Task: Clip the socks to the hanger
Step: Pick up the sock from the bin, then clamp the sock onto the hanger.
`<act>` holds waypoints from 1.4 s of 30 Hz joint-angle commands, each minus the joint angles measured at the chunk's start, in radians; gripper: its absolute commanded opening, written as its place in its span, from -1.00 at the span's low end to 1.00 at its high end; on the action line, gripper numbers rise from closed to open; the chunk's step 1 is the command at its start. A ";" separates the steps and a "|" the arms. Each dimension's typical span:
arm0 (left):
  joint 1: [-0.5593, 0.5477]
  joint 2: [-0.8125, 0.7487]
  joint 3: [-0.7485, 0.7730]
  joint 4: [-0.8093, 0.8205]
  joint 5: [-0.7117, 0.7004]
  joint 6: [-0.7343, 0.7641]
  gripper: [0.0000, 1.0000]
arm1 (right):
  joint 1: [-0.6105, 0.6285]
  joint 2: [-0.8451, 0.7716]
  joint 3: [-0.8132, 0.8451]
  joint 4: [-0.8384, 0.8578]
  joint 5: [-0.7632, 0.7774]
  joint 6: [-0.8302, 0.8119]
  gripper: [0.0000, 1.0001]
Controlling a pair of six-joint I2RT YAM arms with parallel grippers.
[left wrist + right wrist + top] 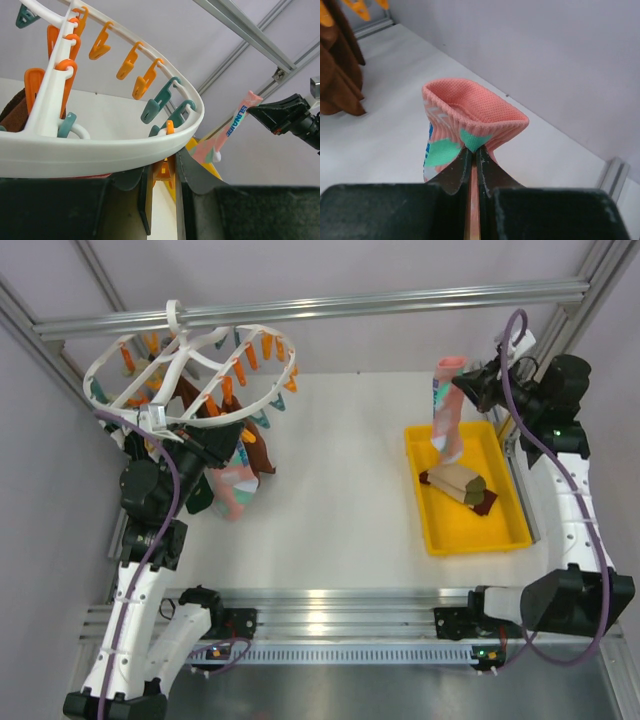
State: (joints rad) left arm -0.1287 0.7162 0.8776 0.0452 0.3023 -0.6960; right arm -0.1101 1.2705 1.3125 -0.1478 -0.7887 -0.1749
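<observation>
The white ring hanger (190, 365) hangs from the rail at the far left, with orange and teal clips. Maroon-brown, dark green and pink socks (237, 488) hang from it. My left gripper (215, 445) sits just under the ring (100, 150), its jaws closed on an orange clip (165, 172). My right gripper (472, 386) is shut on the cuff of a pink sock with mint patches (470, 112) and holds it hanging above the yellow tray (505, 530). That sock also shows in the left wrist view (235, 125) and in the top view (446, 410).
A beige sock with maroon ends and a green patch lies in the yellow tray at the right. The aluminium rail (330, 306) runs across the back. A brown sock (340, 70) hangs at the left of the right wrist view.
</observation>
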 commanded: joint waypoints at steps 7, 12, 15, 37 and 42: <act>0.014 0.014 0.024 0.062 -0.040 -0.019 -1.00 | 0.321 -0.031 0.132 -0.180 -0.205 -0.358 -1.00; 0.014 0.022 0.026 0.071 -0.029 -0.033 -1.00 | 0.542 0.010 0.145 -0.245 -0.124 -0.465 -1.00; 0.012 0.022 0.024 0.078 -0.022 -0.040 -1.00 | 0.645 0.050 0.126 -0.222 -0.069 -0.485 -1.00; 0.015 0.003 0.008 0.038 0.024 -0.030 -1.00 | 0.963 0.325 0.290 -0.087 0.049 -0.327 -1.00; 0.014 0.002 0.006 0.027 0.024 -0.022 -1.00 | 0.978 0.368 0.340 -0.079 0.055 -0.318 -1.00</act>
State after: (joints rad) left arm -0.1246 0.7223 0.8772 0.0509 0.3355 -0.7303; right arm 0.8448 1.6180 1.5856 -0.2916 -0.7315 -0.5076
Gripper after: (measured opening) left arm 0.219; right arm 0.012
